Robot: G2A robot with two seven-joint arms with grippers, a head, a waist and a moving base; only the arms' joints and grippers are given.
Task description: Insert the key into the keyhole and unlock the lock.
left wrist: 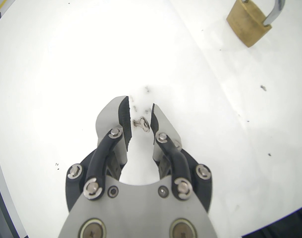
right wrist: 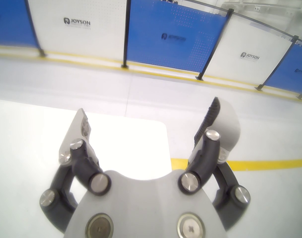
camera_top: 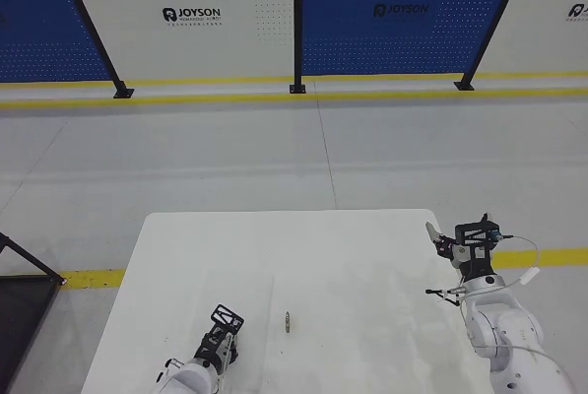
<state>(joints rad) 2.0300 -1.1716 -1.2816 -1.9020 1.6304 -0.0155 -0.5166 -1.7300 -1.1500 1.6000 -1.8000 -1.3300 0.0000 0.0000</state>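
Small silver metal key (left wrist: 142,124): we find it on the white table top (left wrist: 66,50), between the black ribbed pads of the left gripper (left wrist: 140,101). That gripper is released. Its jaws stand narrowly parted on either side of the key, and we see no pad pressing on it. In the top view the left gripper (camera_top: 229,317) sits low over the table's (camera_top: 353,276) near edge. The brass padlock with a chromed steel shackle (left wrist: 251,25) stands upright on the table, apart from the key and untouched, with both shackle legs meeting the body. From above, the padlock (camera_top: 288,322) stands just to the right of the left gripper. The right gripper (right wrist: 148,105) is released with its jaws spread wide and nothing between them. We place the right gripper (camera_top: 459,229) by the table's far right corner, well apart from key and padlock.
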